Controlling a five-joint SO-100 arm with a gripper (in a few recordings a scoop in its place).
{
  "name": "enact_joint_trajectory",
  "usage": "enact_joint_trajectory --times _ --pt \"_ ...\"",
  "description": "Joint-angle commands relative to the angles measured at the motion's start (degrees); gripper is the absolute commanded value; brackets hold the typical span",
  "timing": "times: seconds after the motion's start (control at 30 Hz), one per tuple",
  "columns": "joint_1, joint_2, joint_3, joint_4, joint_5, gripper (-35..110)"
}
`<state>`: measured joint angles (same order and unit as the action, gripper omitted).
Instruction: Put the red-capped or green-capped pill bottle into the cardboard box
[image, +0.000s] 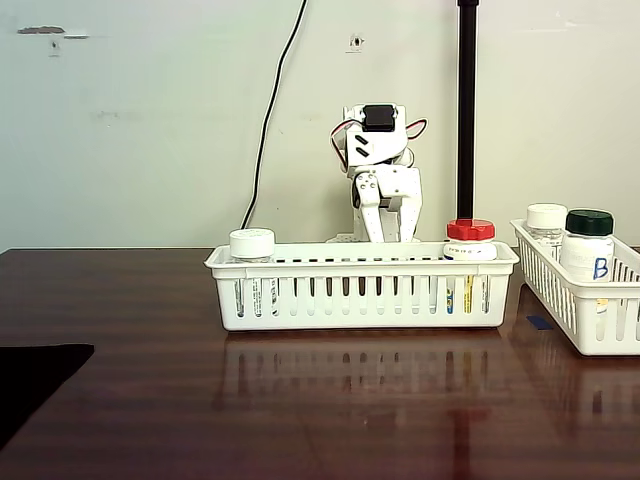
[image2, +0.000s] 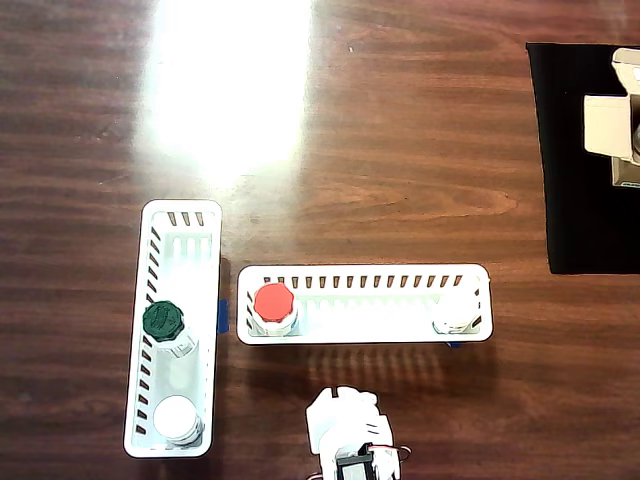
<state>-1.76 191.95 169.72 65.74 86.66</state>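
Long basket (image: 360, 292) mid-tabletop, red-cap bottle (image: 470, 240) upright at its right end in the fixed view, reachable | arm folded behind, hand (image: 390, 225) hanging empty, opening cannot be told | box (image2: 622, 118) at far-right tabletop edge overhead, awaiting bottle.

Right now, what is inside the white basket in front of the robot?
The basket holds a red-capped pill bottle at one end and a white-capped bottle at the other. Their contents are hidden.
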Motion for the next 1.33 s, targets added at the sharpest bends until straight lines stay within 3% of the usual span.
enact_joint_trajectory --times 0.0,0.23,0.5,1.3 --pt "-1.2 4.8 -0.1 -0.2 -4.0 3" --pt "-1.2 4.8 -0.1 -0.2 -18.9 3" --pt "-1.2 4.8 -0.1 -0.2 -28.6 3" --pt "-1.2 4.8 -0.1 -0.2 -38.1 3"
